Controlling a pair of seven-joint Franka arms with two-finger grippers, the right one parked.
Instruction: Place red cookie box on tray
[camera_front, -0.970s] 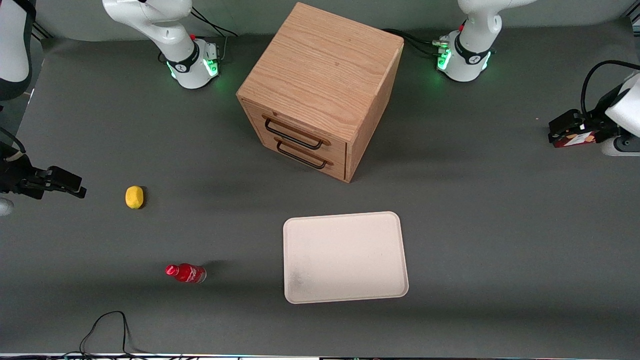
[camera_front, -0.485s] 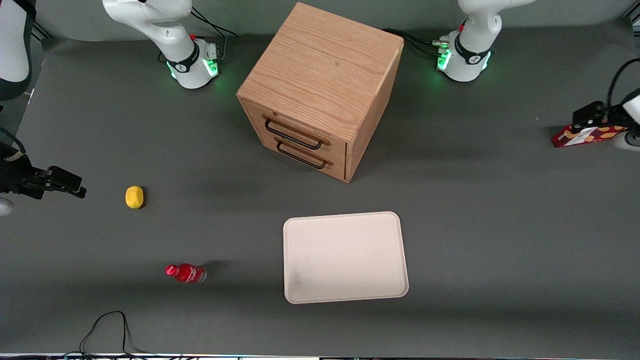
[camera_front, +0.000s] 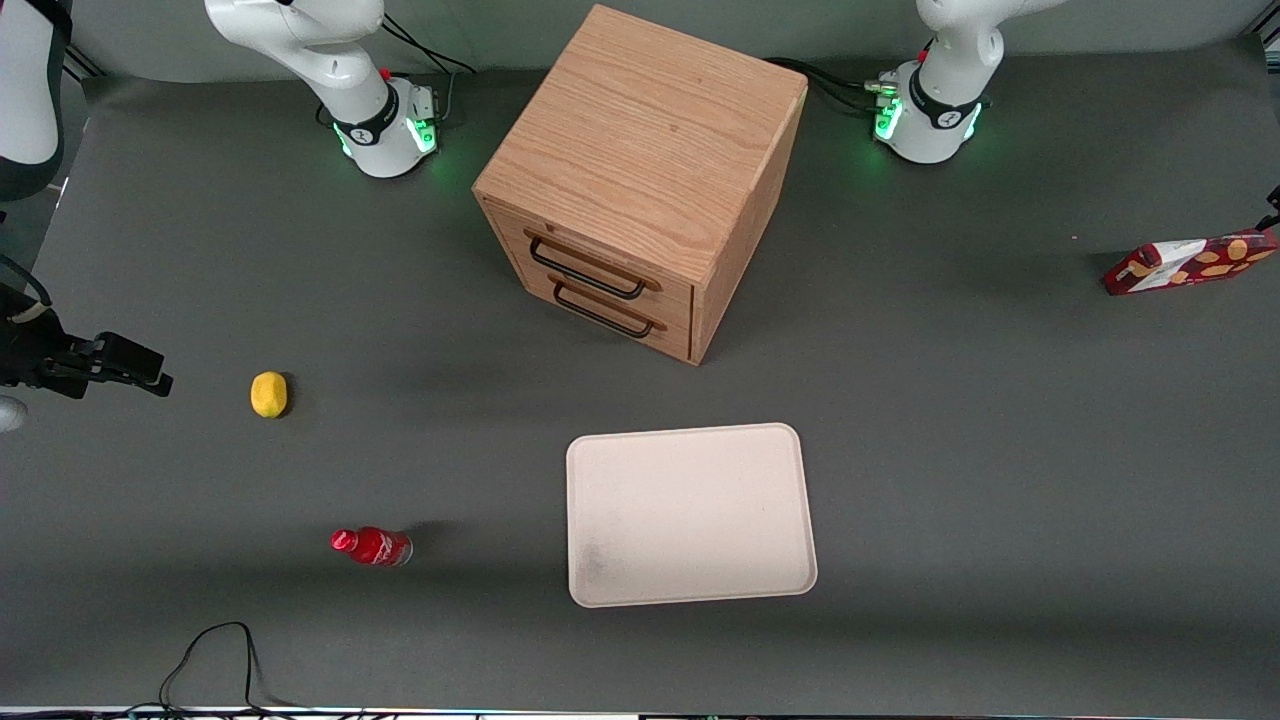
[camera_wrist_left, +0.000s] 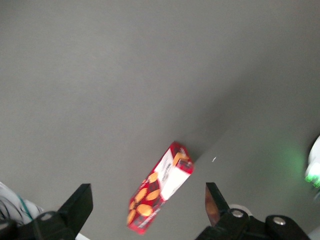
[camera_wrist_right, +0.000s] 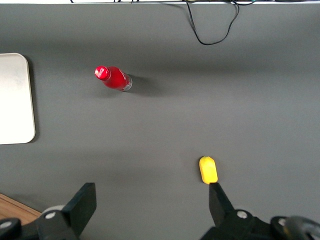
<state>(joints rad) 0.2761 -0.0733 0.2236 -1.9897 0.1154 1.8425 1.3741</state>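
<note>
**Cookie box lying on the mat, gripper released above it**

The red cookie box (camera_front: 1190, 265) is seen on the grey table (camera_front: 950, 400) at the working arm's end, resting on a narrow side with its printed face showing. In the left wrist view the box (camera_wrist_left: 160, 187) is framed between the spread fingers (camera_wrist_left: 214, 204) of the gripper (camera_wrist_left: 148, 206), which is held above it, open and gripping nothing. The tray (camera_front: 690, 515) is found well apart, nearer the front camera than the wooden drawer cabinet (camera_front: 640, 180). A small red bottle (camera_front: 372, 546) and a yellow object (camera_front: 268, 394) are placed toward the parked arm's end.
</note>
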